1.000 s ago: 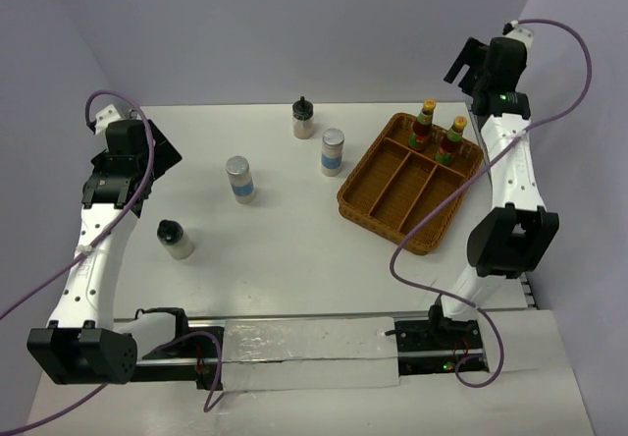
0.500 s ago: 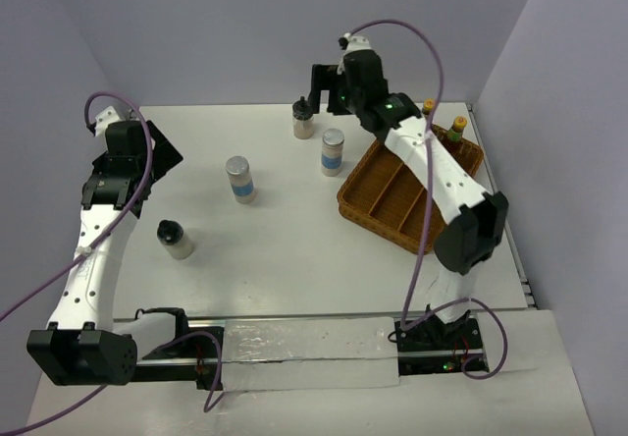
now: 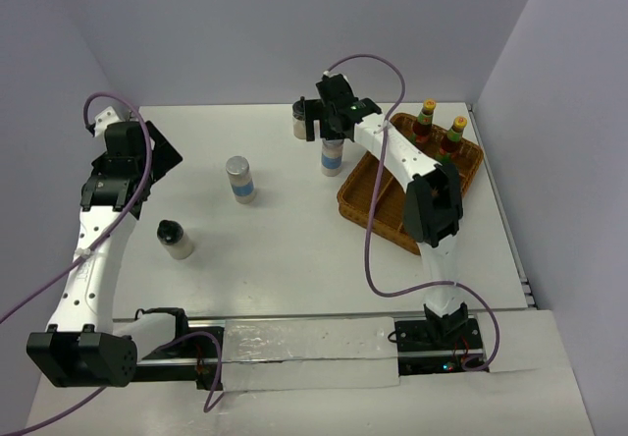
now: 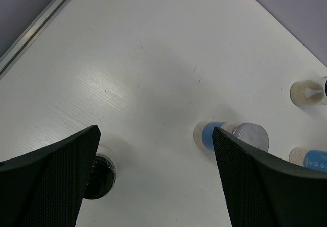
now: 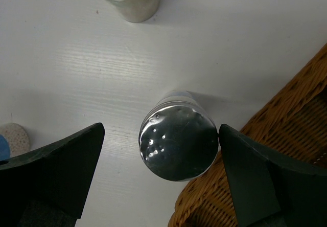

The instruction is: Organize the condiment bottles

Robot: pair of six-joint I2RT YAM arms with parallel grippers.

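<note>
Right wrist view: the right gripper [image 5: 161,160] is wide open, holding nothing, over a silver-lidded bottle [image 5: 178,142] on the table [image 5: 76,58]. The brown basket [image 5: 286,109] is just beside that bottle. The left gripper [image 4: 156,181] is wide open too, holding nothing.

Desk [image 3: 294,249]: white and matte, with a faint grain.
Basket [image 3: 392,220]: brown wicker, split into long compartments, set at an angle on the desk's right side.
Walls [image 3: 196,24]: plain pale lilac-grey.
</note>
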